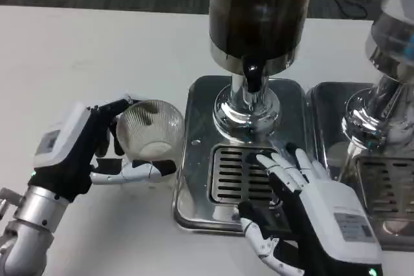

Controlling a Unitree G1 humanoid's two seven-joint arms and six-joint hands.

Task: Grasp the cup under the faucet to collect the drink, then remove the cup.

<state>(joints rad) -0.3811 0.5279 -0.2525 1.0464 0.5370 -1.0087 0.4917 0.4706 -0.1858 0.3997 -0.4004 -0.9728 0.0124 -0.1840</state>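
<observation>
A clear ribbed cup (150, 128) is seen at the left of centre in the frame, tilted so that its mouth faces the camera, and it is held off to the left of the dispenser's metal drip tray (194, 179) rather than beneath the faucet (253, 77). The cup is grasped by the left robot hand (90, 150), whose upper fingers are curled over the rim while the thumb is stretched across the cup's near side. Whether any drink lies inside the cup cannot be told. To the right of the cup, the dispenser is set on the white tabletop (77, 56): a chrome column rises from the tray, and a glass tank of dark liquid (259, 14) is carried above it at the top centre of the frame, with the black faucet projecting from its base. A slotted grille (236, 174) is set in the tray below the faucet. The right robot hand (304, 201) is laid over the right part of this grille at the lower right, released, with its fingers spread and nothing held. A second dispenser (381, 114) of the same kind is placed at the right edge of the frame.
</observation>
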